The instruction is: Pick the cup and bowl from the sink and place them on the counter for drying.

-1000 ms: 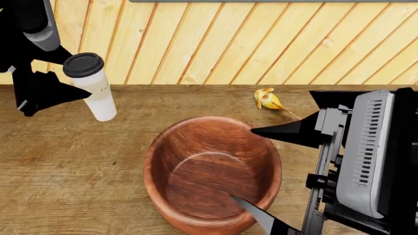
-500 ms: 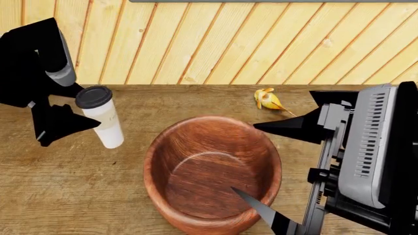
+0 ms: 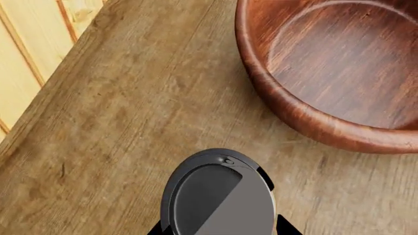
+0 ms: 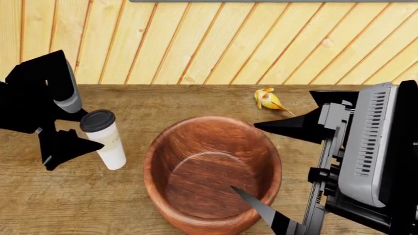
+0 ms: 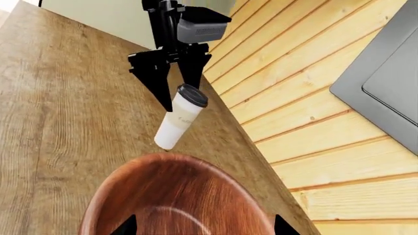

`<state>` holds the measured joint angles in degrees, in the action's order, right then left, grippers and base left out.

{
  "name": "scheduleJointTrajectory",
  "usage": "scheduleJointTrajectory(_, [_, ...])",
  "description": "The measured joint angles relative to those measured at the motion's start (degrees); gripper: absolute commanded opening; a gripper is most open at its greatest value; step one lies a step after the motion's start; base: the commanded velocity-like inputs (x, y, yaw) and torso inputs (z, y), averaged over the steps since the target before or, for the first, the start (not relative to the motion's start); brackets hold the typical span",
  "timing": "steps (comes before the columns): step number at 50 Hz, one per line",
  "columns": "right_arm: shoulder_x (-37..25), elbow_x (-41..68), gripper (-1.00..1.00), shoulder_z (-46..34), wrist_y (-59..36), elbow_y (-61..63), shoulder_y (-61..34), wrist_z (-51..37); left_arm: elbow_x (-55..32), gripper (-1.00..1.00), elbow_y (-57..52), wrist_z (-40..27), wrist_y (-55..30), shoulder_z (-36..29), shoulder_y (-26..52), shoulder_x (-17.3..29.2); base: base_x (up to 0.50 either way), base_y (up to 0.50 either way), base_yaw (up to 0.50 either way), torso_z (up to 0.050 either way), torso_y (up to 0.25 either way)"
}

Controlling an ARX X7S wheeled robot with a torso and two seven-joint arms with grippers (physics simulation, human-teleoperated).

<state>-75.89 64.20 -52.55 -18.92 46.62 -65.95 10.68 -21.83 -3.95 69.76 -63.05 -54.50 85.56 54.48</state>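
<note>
The white cup [image 4: 107, 142] with its black lid hangs slightly tilted in my left gripper [image 4: 91, 129], which is shut on it just below the lid, left of the bowl. Its base is at or just above the counter [image 4: 196, 100]; contact cannot be told. From the left wrist the lid [image 3: 219, 196] fills the space between the fingers. The reddish-brown bowl [image 4: 212, 171] stands upright on the counter. My right gripper [image 4: 245, 159] is open, its two black fingers spread around the bowl's right side [image 5: 183, 196]. The right wrist view shows the cup [image 5: 179, 117] beyond the bowl. The sink is mostly hidden behind my right gripper.
A yellow toy mouse [image 4: 267, 99] lies on the counter near the pale plank wall [image 4: 228, 44], behind the bowl. The counter's back edge meets that wall. A grey panel [image 5: 385, 68] hangs on the wall above.
My left gripper has come down and to the right with the cup, from up near the wall to counter level beside the bowl. The right arm and the bowl have barely moved.
</note>
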Motion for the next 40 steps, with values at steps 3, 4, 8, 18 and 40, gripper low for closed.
scheduleJointTrajectory(3, [0.0,0.2,1.0,0.1,0.0,0.0,-0.1,0.0,-0.5,-1.0,-0.6,-0.4,-0.3,0.2,-0.8,0.3,0.0,0.0,0.0,0.0,0.003])
scheduleJointTrajectory(4, [0.0,0.3,1.0,0.2,0.0,0.0,-0.1,0.0,-0.7,-1.0,-0.8,-0.6,-0.4,0.3,-1.0,0.4,0.0,0.0,0.0,0.0,0.0])
scheduleJointTrajectory(8, [-0.1,0.6,1.0,0.4,0.0,0.1,-0.3,-0.1,-1.3,-1.0,-1.5,-1.1,-0.7,0.5,-1.9,0.8,0.0,0.0,0.0,0.0,0.0])
scheduleJointTrajectory(18, [-0.1,1.0,1.0,0.7,0.0,0.0,-0.4,0.0,-2.7,-1.0,-2.9,-2.4,-1.5,1.1,-4.2,1.5,0.0,0.0,0.0,0.0,0.0])
scheduleJointTrajectory(40, [-0.7,0.8,1.0,0.7,1.1,0.4,0.8,-0.8,-1.7,-1.0,-5.0,-0.1,-2.8,-3.2,-4.1,3.1,0.0,0.0,0.0,0.0,0.0])
